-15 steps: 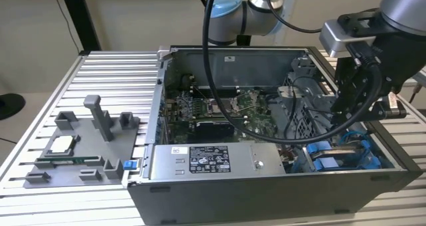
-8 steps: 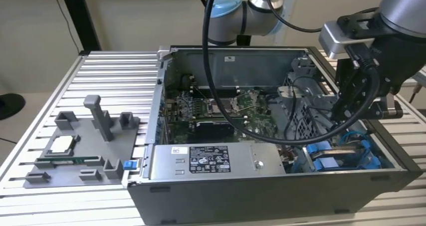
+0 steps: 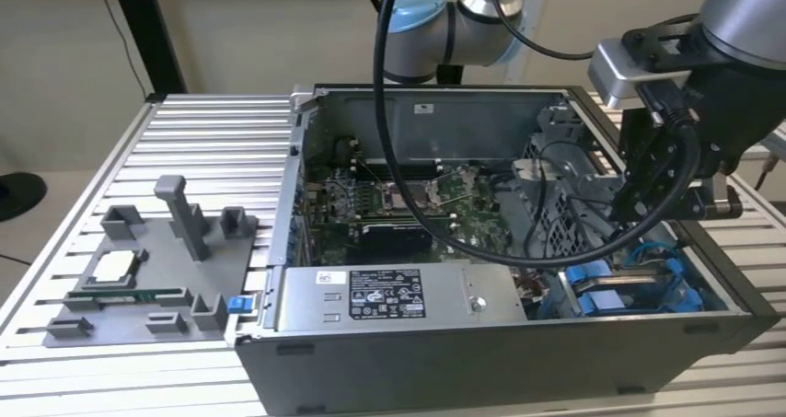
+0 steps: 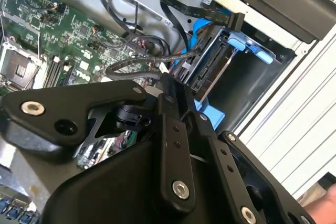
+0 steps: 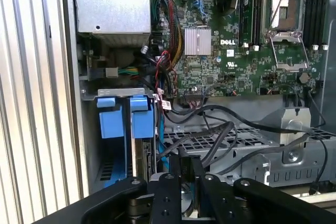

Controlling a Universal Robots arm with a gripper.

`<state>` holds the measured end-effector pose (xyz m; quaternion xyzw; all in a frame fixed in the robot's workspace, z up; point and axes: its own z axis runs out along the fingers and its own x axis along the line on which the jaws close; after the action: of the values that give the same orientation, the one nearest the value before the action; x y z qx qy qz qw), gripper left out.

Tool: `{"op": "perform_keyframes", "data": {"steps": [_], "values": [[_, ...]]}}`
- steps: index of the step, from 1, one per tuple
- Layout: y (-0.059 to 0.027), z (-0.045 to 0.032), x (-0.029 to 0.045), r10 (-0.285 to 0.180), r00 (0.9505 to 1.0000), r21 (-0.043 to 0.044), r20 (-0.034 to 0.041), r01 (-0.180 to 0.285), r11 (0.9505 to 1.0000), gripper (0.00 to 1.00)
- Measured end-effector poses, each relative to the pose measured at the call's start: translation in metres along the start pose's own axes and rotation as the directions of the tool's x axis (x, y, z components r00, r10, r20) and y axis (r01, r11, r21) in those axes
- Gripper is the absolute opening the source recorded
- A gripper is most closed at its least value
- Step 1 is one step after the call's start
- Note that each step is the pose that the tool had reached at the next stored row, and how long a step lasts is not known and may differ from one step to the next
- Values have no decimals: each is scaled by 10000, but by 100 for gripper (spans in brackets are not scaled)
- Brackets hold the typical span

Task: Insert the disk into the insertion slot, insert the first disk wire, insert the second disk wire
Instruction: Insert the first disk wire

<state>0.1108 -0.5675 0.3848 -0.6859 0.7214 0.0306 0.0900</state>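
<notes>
— fingers [image 5: 175,169]: apart or closed?
— close together. they look clamped on a black wire [image 5: 226,129] that runs right up to their tips, beside the perforated cage [image 5: 252,142].
— and the disk [image 5: 143,158]?
— it stands on edge in the insertion slot [image 4: 249,85], blue frame showing, in the computer case [image 3: 491,353] corner by the tabletop [image 3: 209,132] edge on the exterior view's right.
— what could go wrong?
— i'd judge the wire's plug could meet the disk's port skewed and jam or bend, because the stiff wire twists it. the loose connector [image 4: 236,22] and the looped wires crowd that spot, so they could snag the fingers or get dragged along.
</notes>
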Motion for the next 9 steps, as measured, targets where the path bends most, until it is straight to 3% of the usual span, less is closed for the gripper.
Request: {"op": "perform_keyframes", "data": {"steps": [9], "values": [[-60,38,50,-48,10000,-9,4,48,10000,0]]}}
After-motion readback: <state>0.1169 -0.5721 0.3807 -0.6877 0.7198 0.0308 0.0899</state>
